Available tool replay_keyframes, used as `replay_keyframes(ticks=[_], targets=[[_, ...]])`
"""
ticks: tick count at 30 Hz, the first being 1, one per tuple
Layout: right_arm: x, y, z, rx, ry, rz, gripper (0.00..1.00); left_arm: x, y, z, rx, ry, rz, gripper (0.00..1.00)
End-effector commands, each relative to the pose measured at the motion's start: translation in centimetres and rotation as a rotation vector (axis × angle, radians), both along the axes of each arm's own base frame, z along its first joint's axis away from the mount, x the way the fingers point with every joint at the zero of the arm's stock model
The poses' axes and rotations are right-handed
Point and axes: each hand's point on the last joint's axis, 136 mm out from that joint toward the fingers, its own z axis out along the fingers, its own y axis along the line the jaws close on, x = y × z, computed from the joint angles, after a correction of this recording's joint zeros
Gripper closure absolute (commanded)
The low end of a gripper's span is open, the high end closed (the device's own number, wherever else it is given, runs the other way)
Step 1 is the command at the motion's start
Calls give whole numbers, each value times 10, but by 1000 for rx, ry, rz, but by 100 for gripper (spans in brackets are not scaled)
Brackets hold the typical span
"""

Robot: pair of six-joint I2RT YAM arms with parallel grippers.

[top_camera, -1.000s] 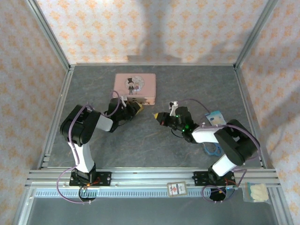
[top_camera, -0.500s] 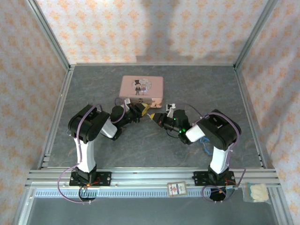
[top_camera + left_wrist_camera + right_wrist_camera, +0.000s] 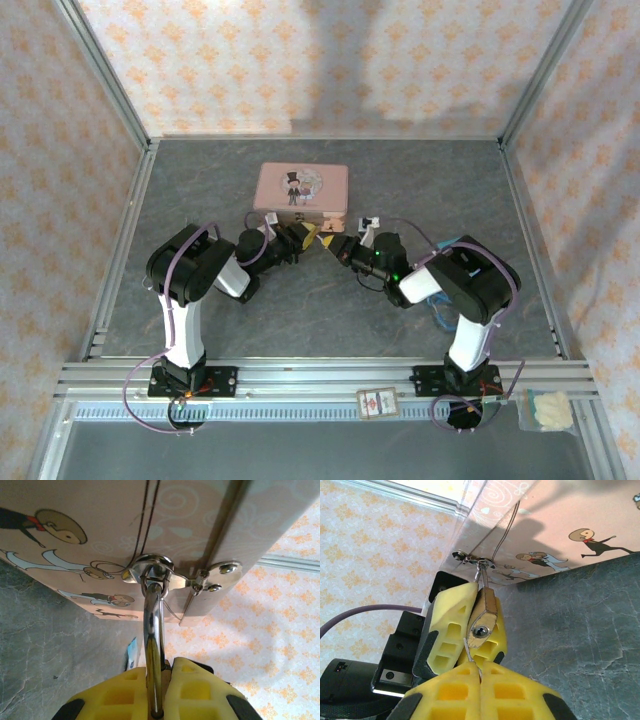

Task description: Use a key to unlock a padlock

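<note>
The tiny brass padlock hangs by its silvery shackle from the hasp ring of the pink tin. My left gripper is shut on the padlock, with its yellow fingers on either side of the body. The keyhole faces my right gripper, which is shut on a thin key. The key's tip lies just below and left of the keyhole, outside it. In the top view the left gripper and the right gripper meet in front of the tin.
A blue-and-white packet and a blue ring lie under the right arm. A small card and a plastic bag sit on the front rail. Patterned walls enclose the grey table.
The tin and my left gripper, holding the padlock, shifted right. My right gripper moved left with the key, up to the padlock.
</note>
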Motion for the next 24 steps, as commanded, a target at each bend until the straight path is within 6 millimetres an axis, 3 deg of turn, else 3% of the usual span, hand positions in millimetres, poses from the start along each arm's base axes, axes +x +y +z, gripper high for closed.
replay_keyframes(ticks=[1, 17, 24], targets=[[5, -3, 3, -6, -24, -21, 100, 0, -4, 36, -33, -139, -2, 100], [5, -13, -2, -32, -12, -57, 100, -2, -4, 34, -15, -132, 0, 100], [10, -2, 2, 7, -20, -30, 100, -6, -7, 31, -3, -123, -13, 100]])
